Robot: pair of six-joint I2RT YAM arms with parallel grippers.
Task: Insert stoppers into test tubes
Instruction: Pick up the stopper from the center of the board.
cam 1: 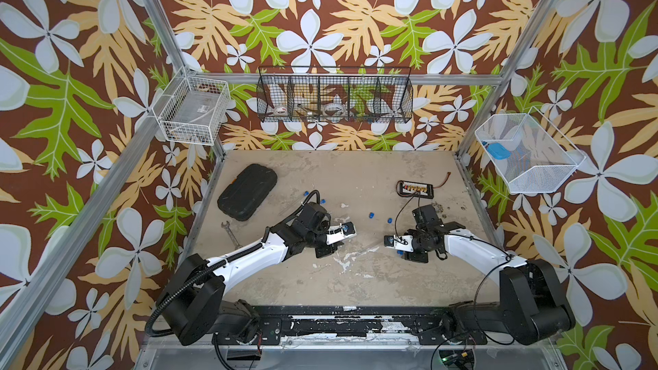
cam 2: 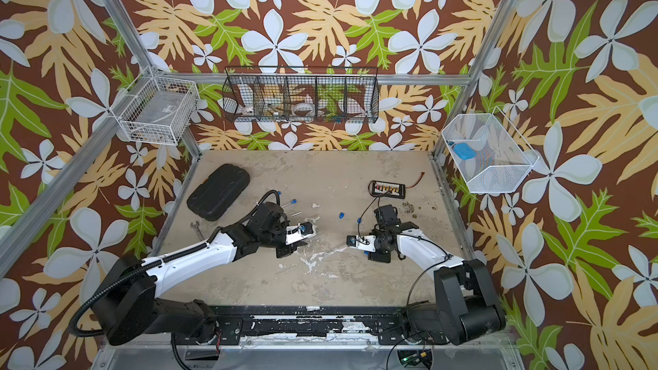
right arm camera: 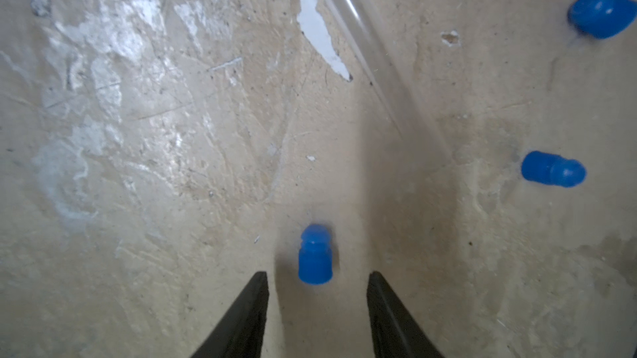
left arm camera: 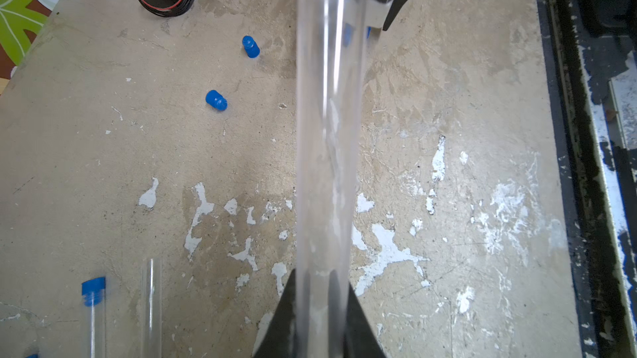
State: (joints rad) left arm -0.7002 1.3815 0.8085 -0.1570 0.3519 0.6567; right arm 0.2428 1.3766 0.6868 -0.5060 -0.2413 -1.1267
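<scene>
My left gripper is shut on a clear test tube that reaches out toward the right arm. My right gripper is open and low over the table. A blue stopper lies on the table just past its fingertips, touching neither; in a top view this stopper shows beside that gripper. Two loose stoppers lie further back. Behind the left arm lie a stoppered tube and an open tube.
A black case and a grey wrench lie at the table's left. A connector board with wires sits at the back right. Wire baskets hang on the walls. A black rail runs along the front edge.
</scene>
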